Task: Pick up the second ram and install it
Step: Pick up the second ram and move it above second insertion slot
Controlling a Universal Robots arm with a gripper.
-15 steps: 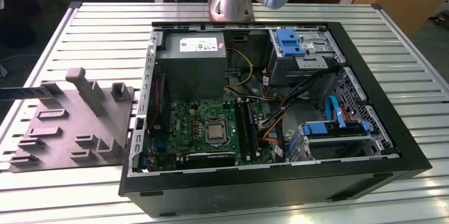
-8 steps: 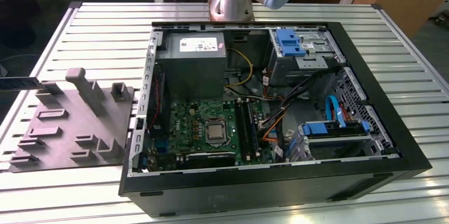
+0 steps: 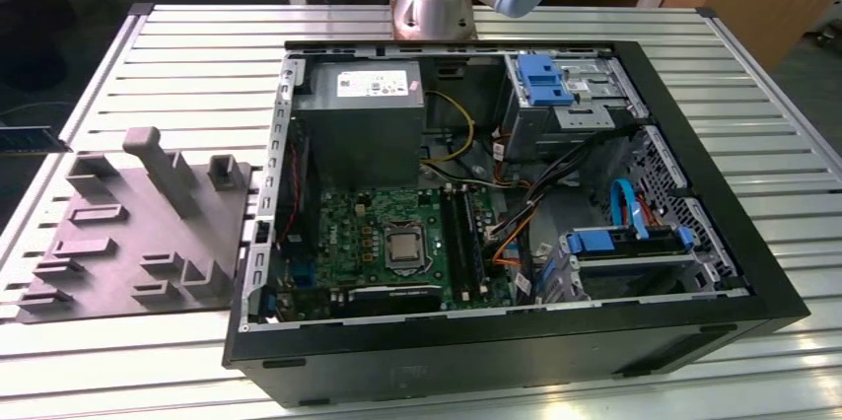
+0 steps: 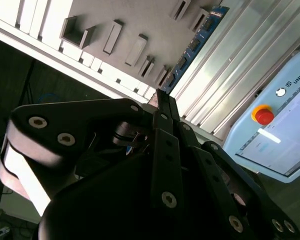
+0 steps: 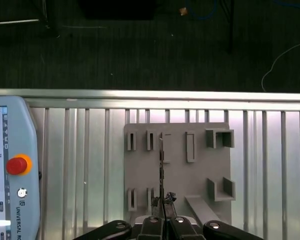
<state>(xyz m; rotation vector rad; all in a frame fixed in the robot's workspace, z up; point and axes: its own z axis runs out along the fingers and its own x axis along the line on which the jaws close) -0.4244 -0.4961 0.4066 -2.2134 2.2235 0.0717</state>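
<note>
Both wrist views look past the robot's black pincer (image 5: pixel 163 206) onto a slatted metal worktop (image 5: pixel 80 165). The pincer is pressed together, pinching the second ram (image 5: pixel 161 170) at its near end. In the first wrist view the stick is seen edge-on, as a thin dark line running out from the pincer tips across a grey fixture plate (image 5: pixel 177 180) with raised slots and brackets. In the second wrist view the second ram (image 4: pixel 195 45) shows its flat side, a blue board with a row of black chips. It stretches away from the pincer (image 4: pixel 160 97) against the plate's edge (image 4: pixel 140 20) and the slats. A pale teach pendant (image 5: pixel 10 165) with a red button (image 5: pixel 17 164) lies on the worktop beside the plate.

In the exterior view an open black computer case (image 3: pixel 526 361) lies on its side on a slatted worktop (image 3: pixel 435 26). Its green motherboard (image 3: pixel 382 233) faces up, with long black memory slots (image 3: pixel 456 233) just beside the processor socket. The arm's silver base (image 3: pixel 435 6) stands behind the case. A grey fixture plate (image 3: pixel 132 243) lies at the exterior view's left.
</note>
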